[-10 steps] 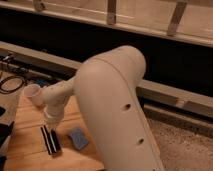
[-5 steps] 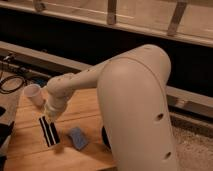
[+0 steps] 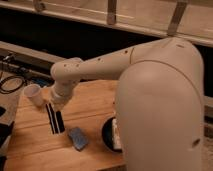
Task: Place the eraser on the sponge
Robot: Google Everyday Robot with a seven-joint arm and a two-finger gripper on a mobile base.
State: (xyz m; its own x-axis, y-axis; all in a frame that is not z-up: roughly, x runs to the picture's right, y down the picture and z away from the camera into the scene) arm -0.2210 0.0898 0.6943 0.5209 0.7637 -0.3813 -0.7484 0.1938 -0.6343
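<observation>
1. Your arm (image 3: 105,62) reaches in from the right, crosses above the wooden table (image 3: 95,102), and bends downward at the wrist near the table's left side.
2. The gripper (image 3: 57,104) is at the arm's low end, right at the upper end of the eraser (image 3: 54,119). It is clenched, grasping the eraser.
3. The eraser hangs from the gripper above the table with its length running downward at a slight slant. Its pale stripes face the camera.
4. The sponge (image 3: 78,138) lies flat on the wood, to the right of the eraser's lower end and a little closer to the camera. The two are near each other but apart, with the eraser higher up.
5. A black dish (image 3: 105,131) sits just right of the sponge, partly hidden by the arm's bulky body. A white bar (image 3: 116,134) rests in it.
6. A white cup (image 3: 32,93) stands upright near the table's far left corner, just left of the wrist.
7. Dark cables (image 3: 10,82) lie off the table to the left.
</observation>
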